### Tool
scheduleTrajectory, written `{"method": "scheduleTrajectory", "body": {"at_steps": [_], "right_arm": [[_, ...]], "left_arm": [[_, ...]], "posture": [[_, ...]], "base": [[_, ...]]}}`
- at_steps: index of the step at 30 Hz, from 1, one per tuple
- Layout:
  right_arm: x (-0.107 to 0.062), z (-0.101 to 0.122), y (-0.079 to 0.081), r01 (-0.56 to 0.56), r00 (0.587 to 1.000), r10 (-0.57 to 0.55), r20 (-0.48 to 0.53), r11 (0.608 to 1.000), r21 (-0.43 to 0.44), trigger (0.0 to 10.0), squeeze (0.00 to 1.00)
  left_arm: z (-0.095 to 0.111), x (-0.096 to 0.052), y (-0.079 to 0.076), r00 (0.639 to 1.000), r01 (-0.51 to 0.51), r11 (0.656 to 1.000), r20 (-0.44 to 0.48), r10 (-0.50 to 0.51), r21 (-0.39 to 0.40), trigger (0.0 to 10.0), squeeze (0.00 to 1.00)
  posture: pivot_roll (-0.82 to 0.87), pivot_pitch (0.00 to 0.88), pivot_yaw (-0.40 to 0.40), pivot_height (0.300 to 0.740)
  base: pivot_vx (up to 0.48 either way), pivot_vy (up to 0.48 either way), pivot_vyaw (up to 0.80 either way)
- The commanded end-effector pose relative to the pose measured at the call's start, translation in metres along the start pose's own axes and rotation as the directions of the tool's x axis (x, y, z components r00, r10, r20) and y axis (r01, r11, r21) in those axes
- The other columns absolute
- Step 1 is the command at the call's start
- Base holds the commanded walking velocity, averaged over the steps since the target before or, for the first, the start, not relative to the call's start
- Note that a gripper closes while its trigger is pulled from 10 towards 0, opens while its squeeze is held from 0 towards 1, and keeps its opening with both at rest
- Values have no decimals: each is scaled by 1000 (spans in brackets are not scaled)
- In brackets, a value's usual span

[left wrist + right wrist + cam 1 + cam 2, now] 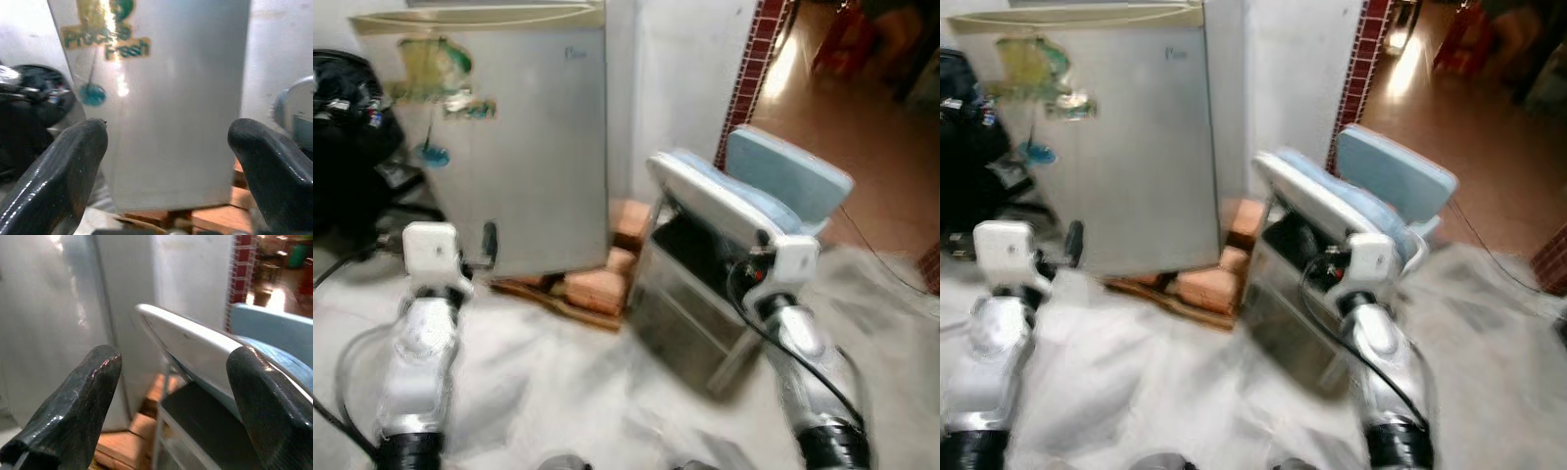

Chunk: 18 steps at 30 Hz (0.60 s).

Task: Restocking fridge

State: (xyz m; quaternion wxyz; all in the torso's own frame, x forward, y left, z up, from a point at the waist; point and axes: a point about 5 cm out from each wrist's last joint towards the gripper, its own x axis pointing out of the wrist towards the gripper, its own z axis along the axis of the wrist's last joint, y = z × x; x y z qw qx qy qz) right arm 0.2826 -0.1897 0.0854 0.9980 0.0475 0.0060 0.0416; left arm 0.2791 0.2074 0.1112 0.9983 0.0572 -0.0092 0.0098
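My left gripper hangs open before the shut silver fridge (sticker reads "Fresh"). My right gripper, open too, faces the chair's edge beside it.

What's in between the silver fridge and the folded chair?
Reddish wooden blocks sit on the floor between the fridge and the folded chair, seen in both eye views.

A lived-in home: ahead of the left pincer a small silver fridge with worn stickers stands on wooden boards; beyond the right pincer, a white plastered wall, a red-brick tiled pillar edge and a glossy brown tiled floor.
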Motion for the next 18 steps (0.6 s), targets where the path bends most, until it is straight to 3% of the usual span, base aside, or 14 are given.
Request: {"method": "scheduleTrajectory", "body": {"at_steps": [1, 11, 18], "right_arm": [[4, 4, 4, -10, 1000, 10, 14, 1000, 7, 10000, 0], [2, 2, 7, -2, 1000, 2, 9, 1000, 17, 10000, 0], [-2, -2, -2, 27, 1000, -27, -7, 999, 37, 10000, 0]], "left_arm": [[4, 3, 5, 1000, -1, 1000, 9, 1, 6, 10000, 0], [2, 2, 8, 1000, 4, 1000, 5, -4, 11, 10000, 0], [-7, -2, 6, 1000, 5, 1000, -22, -5, -14, 10000, 0]], "posture": [[29, 0, 8, 740], [30, 0, -4, 740], [15, 0, -8, 740]], "base": [[0, 480, 0], [0, 480, -771], [0, 480, -800]]}}
